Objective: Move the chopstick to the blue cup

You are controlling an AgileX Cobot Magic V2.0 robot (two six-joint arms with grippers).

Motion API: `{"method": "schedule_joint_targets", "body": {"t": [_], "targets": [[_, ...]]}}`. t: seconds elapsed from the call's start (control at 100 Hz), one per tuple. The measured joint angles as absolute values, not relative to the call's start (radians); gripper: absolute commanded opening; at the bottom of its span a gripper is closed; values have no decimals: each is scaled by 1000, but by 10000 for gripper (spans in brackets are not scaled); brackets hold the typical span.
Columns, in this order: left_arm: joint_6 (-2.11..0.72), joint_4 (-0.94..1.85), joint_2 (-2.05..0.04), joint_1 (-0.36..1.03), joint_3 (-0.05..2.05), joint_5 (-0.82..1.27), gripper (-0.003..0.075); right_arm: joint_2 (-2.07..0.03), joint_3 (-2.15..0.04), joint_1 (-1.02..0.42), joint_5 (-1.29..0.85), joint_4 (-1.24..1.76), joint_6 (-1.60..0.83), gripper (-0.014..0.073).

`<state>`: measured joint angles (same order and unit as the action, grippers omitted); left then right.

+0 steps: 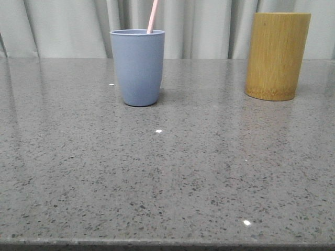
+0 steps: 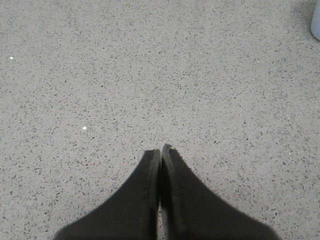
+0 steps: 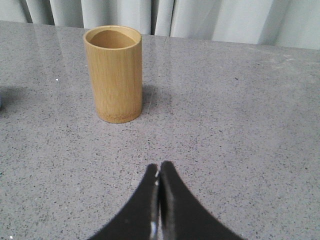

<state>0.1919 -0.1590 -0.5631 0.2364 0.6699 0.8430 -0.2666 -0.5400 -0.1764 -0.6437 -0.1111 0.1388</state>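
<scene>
You've got the blue cup (image 1: 137, 67) standing upright on the grey speckled table (image 1: 167, 178), left of centre in the front view, w/ the chopstick (image 1: 152, 16) inside it — only its upper end shows, a thin pale pink stick leaning a bit to the right and resting against the rim at the back, running out the top of the frame. The cup itself is matte grey-blue, smooth, tapering slightly to a rounded base; no label or print that you can read on it. Well apart to the right stands the bamboo cup (image 1: 277, 55), taller, tan, cylindrical, upright; from the right wrist cam you look into its mouth and what shows of the inside is bare, no markings on the wood either. Pale curtains (image 1: 209, 29) hang behind the table. The left gripper (image 2: 161, 150) hangs over bare tabletop, fingers pressed together w/ nothing between them. The right gripper (image 3: 159, 166) is likewise closed tip to tip on nothing, pointing toward the bamboo cup — not touching it.
</scene>
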Motion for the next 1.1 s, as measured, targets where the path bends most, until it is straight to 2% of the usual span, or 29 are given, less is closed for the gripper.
{"method": "schedule_joint_targets", "body": {"t": [0.64,0.95,1.1], "targets": [[192,-175,-549,236,641,815,-19,-267,-540,-176,-644,-111,141,-67],[183,-184,-308,231,387,338,-19,-267,-540,-176,-644,-111,141,-67],[176,-162,-137,182,233,235,-19,-267,-540,-176,-644,-111,141,-67]]}}
